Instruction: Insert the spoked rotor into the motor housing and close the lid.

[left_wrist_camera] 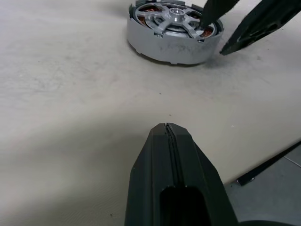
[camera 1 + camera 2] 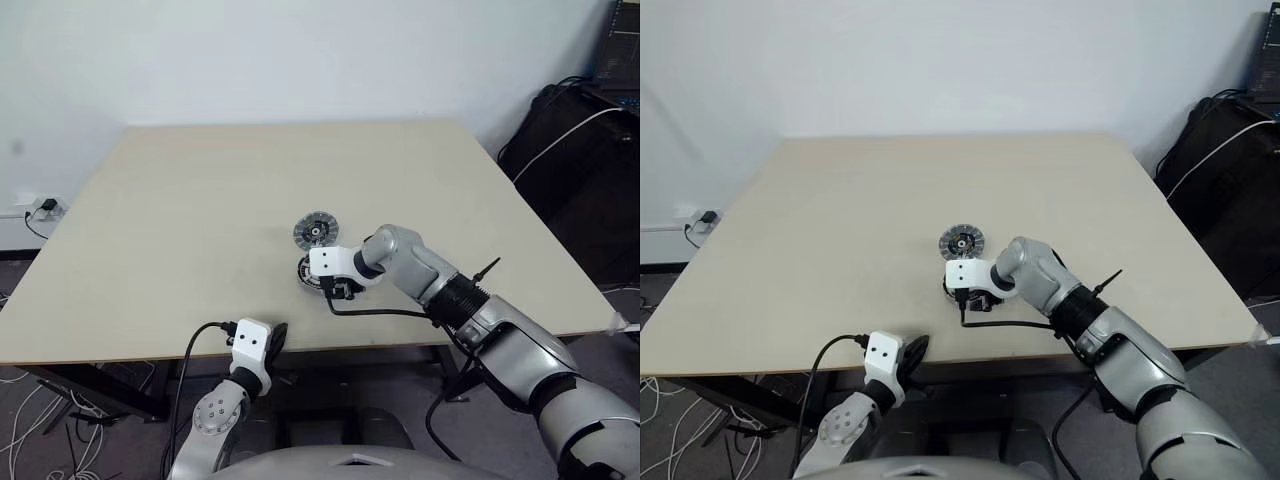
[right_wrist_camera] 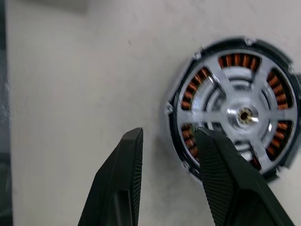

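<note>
Pale beige wooden table (image 2: 180,230), bare over most of its top. Near its middle, toward the front edge — small flat spoked rotor (image 3: 237,115) with black outer ring and silver spokes meeting at a bright central hub, seated inside the small round motor housing (image 1: 171,44), whose copper-orange windings show between the spokes and whose grey wall stands on the table. Just behind it, joined to it at the edge, small round grey metal lid (image 2: 316,231), lying flat with its radially ribbed face and dark centre up.

Right pincer (image 3: 169,160) pointing steeply down over the near side of the housing, partly open: two black fingers (image 3: 124,174) spread apart, nothing clamped between them. One finger over bare table beside the housing wall, the other over the rotor's rim and spokes — contact with the rotor not possible to tell. From the head views, white wrist block and silver arm covering most of the housing, the lid left in plain sight beyond.

Left pincer (image 1: 168,134) low at the front edge of the table, well apart from the housing, aimed toward it. Fingers pressed fully together, a thin seam between them, holding nothing.

Black bag (image 2: 580,170) on the floor off the table's right side, white cable across it.
</note>
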